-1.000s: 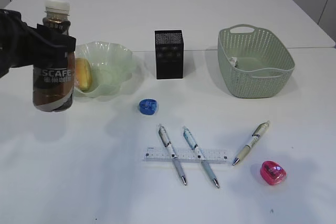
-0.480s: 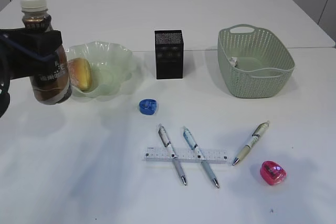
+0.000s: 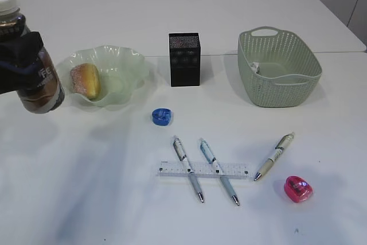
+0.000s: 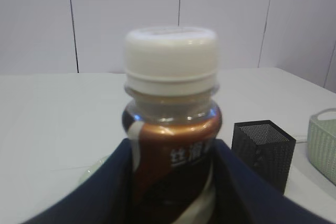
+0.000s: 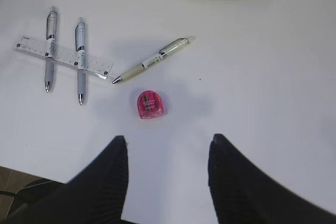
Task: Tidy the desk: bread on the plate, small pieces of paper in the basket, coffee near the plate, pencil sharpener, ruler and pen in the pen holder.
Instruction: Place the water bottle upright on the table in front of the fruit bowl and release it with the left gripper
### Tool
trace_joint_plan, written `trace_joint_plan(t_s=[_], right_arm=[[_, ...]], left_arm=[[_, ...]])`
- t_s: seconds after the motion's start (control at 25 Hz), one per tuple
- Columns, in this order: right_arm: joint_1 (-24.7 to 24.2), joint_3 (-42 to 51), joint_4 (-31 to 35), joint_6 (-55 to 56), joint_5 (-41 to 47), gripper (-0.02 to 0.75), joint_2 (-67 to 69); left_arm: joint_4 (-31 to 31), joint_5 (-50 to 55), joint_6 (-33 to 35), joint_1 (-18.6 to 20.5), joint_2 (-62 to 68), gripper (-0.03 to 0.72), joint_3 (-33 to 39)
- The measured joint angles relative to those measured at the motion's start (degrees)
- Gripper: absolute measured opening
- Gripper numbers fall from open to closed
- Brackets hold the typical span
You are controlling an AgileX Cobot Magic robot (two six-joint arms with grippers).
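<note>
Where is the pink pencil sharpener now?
In the exterior view, the pink plastic pencil sharpener lies on the white table's near right part, just right of the beige pen's tip.

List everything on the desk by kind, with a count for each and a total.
Pens: 3
Pencil sharpeners: 2, blue and pink
Ruler: 1
Coffee bottle: 1, held by the left gripper
Bread: 1
Plate: 1
Pen holder: 1
Basket: 1
Paper piece in the basket: 1
Total: 12

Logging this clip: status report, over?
Left claw shut on coffee bottle, airborne left of plate. Right claw open, empty, above pink sharpener. Nothing in the way.
</note>
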Motion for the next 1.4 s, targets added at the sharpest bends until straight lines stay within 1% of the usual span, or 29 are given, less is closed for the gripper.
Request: trace_joint_plan(t_s=[0.32,0.84,1.04,1.24,1.4], right_arm=[[0.00,0.00,0.69,0.00,-0.21,0.397,0.00],[0.00,0.00,0.99,0.00,-0.34,0.397,0.00],[0.00,0.00,1.10,0.00,-0.34,0.396,0.00],[0.00,0.00,1.10,0.00,-0.34,0.396,0.00],[0.00,0.00,1.10,0.00,-0.34,0.397,0.00]], left_arm=[[-0.74,-1.65,-0.13,0.00,0.13,0.286,0.12],[-0.74,-1.19,-0.21,0.00,1.33,0.285,0.12],[-0.64,-1.29,-0.21,0.00,5.53,0.285,0.12],[0.48,-6.39,-0.21,0.00,11.69,0.285,0.12],[1.48,-7.64,-0.21,0.00,15.84,0.285,0.12]])
